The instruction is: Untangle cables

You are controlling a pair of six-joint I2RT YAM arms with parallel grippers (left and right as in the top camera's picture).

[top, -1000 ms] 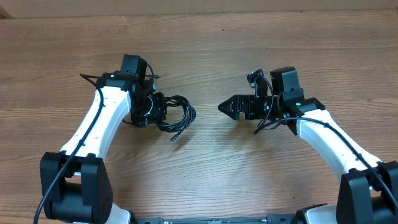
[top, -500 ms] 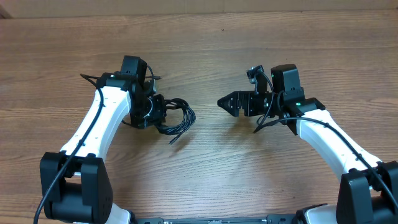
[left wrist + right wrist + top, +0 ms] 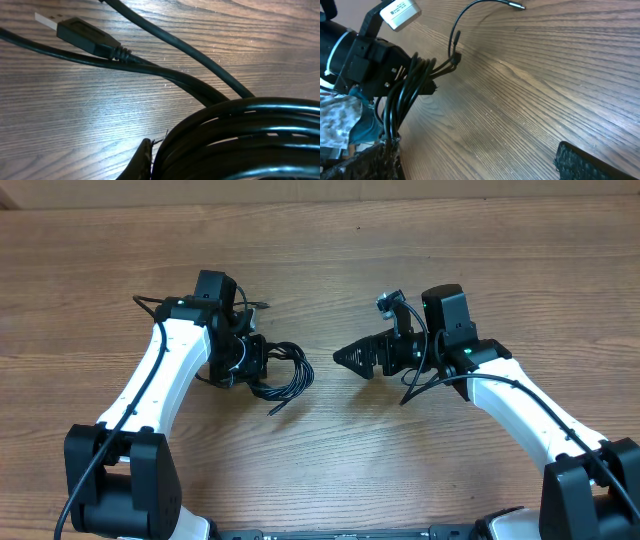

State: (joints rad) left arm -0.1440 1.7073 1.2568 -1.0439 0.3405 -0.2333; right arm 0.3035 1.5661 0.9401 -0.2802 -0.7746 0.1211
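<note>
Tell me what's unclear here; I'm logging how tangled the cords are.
Left hand, shut or not: overhead, its own wrist covers it.
How the cables cross: left wrist view cuts the coil at the edge; overhead too small.
Cable count: strands overlap in the right wrist view.

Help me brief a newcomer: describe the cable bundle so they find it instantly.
On the wooden table, follow the white left arm to the left gripper. The cable bundle is the coil of thin black loops held there, one loose end trailing out, thinner than the arms' own wiring.
</note>
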